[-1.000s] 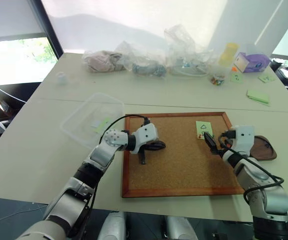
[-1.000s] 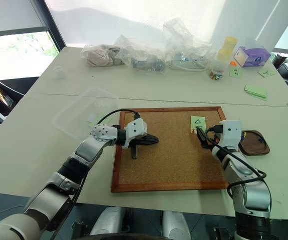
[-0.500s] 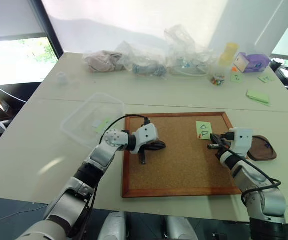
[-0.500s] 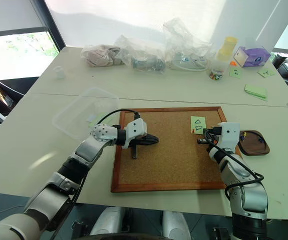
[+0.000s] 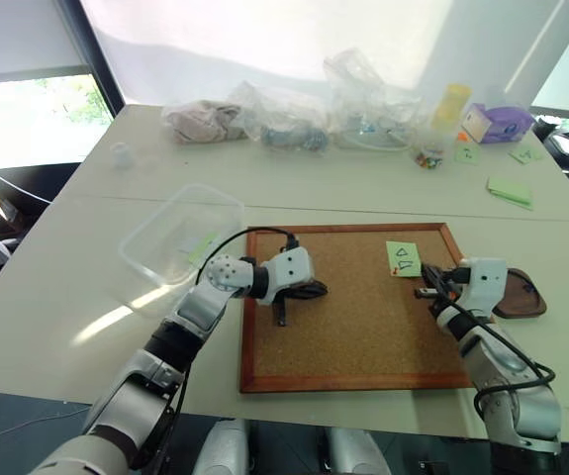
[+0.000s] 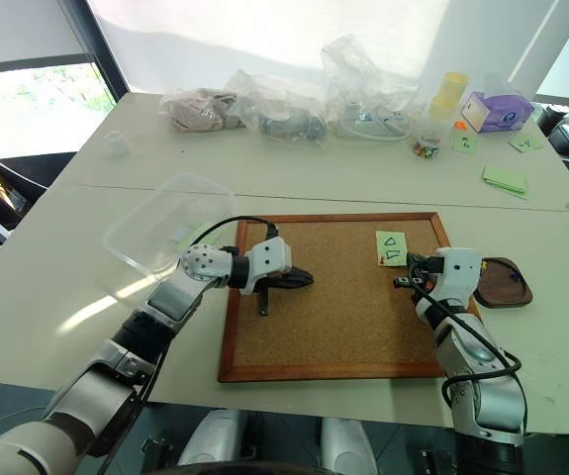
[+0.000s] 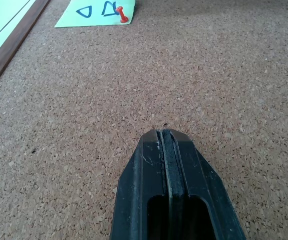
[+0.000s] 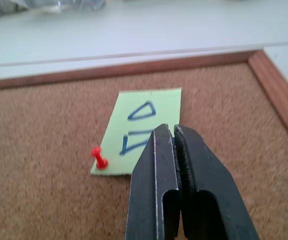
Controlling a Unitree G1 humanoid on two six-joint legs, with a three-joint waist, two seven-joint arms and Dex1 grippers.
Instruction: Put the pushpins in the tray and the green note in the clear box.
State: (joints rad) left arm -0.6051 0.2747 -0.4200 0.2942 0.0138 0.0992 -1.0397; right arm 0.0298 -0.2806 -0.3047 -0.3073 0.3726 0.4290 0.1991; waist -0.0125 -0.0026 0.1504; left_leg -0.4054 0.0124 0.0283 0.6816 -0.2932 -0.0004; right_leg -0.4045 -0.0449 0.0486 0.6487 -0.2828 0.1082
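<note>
My right tool (image 8: 174,131) just pressed together empty | red pushpin (image 8: 99,158) still pins green note (image 8: 142,131) at cork board's (image 6: 333,327) far-right corner | left tool (image 7: 165,145) closed

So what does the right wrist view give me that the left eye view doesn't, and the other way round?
Right wrist view alone: the right gripper seen close, its fingers shut with nothing visibly pinched between them, tips over the near edge of the green note.

Left eye view alone: the clear box, the tray beside the cork board's right edge, the left gripper on the cork, and the bags along the table's far side.

Both: the cork board, the green note still pinned to it, and the red pushpin at one corner.
</note>
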